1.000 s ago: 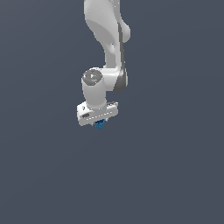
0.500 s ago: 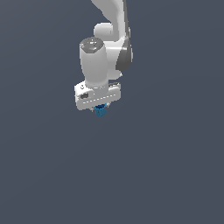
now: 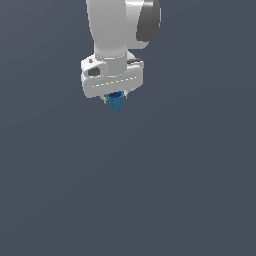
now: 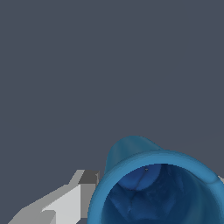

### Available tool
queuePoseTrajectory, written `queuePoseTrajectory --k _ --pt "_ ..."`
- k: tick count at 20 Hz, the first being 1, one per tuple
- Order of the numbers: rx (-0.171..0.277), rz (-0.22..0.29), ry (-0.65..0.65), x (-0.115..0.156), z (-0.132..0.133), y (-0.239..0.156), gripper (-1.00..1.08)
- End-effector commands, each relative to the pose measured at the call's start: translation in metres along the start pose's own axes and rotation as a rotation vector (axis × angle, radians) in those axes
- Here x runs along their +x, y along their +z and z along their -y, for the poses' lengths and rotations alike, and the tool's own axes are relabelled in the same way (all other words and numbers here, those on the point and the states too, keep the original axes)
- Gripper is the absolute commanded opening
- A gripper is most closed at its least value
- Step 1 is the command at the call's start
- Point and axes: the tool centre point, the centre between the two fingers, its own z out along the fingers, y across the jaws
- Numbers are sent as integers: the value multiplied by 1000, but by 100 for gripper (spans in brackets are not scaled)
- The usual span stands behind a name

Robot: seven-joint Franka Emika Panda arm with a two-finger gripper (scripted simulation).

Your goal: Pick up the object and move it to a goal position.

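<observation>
Risen since earlier frame: gripper (image 3: 115, 98), jaws clamped on blue cup (image 3: 115, 102), cup between fingers (image 4: 65, 205).

My exterior view looks from off the arm, somewhat above, onto a plain dark grey floor, with the arm (image 3: 120, 35) coming in at the frame's top and the gripper (image 3: 115, 98) seen from fairly far. My wrist view sits right at the gripper, looking along it, very close into the open mouth of the blue cup (image 4: 153, 188). Both views share that cup (image 3: 115, 101) and the grey floor.
</observation>
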Motion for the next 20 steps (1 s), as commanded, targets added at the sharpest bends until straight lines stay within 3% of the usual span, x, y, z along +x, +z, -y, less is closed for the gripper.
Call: queuePoseTrajectory --k 1,11,20 --pt "0 0 0 -5 5 -28 -100" --pt "0 0 0 -17 20 -126 -100" --pt "0 0 0 -22 25 -174 -100"
